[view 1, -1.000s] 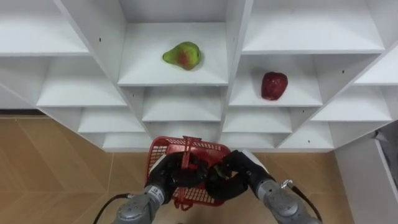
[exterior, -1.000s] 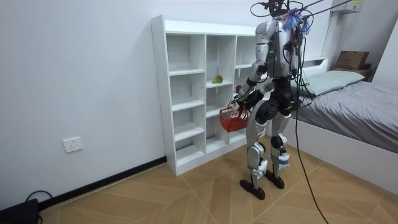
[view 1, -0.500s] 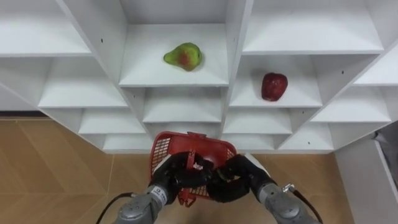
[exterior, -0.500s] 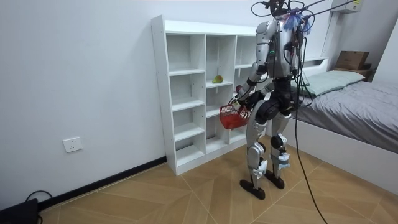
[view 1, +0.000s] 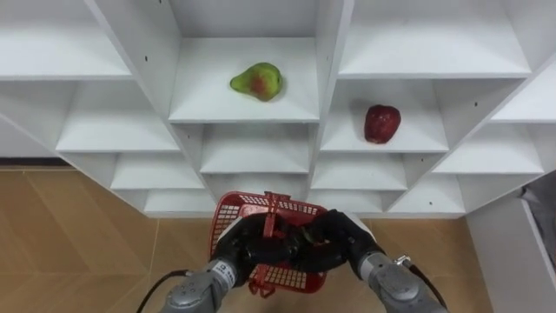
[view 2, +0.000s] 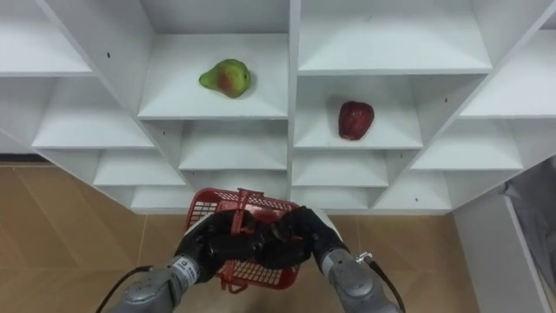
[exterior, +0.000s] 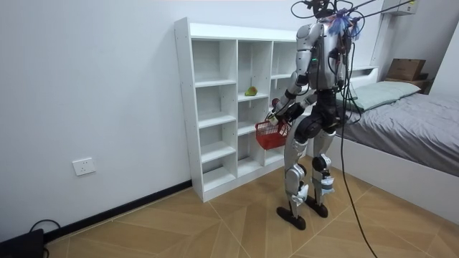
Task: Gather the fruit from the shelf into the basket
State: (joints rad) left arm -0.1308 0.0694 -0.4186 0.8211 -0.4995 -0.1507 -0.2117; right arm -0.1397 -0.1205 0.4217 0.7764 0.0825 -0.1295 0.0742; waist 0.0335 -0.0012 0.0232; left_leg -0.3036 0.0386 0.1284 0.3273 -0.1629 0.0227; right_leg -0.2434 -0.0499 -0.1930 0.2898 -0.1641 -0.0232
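In the left eye view the red basket [view 1: 271,261] hangs low in front of the closet [view 1: 328,52], its handle upright between the two hands. The left hand [view 1: 241,252] has its fingers curled round the handle. The right hand [view 1: 340,236] is closed over the basket from the other side, and it was in much the same place a second ago. The pear [view 1: 257,81] on the middle column's shelf and the apple [view 1: 381,123], one column right and one shelf lower, have not moved. No fruit shows in the basket.

In the room view the robot stands upright close before the closet, the bed [exterior: 416,122] behind it, with the basket at hip height, slightly higher than before.

The right eye view shows the left hand on the handle and the right hand over the basket.

The right hand is bringing an item to the basket, so collecting is under way. One hand must let go before either fruit can be reached.
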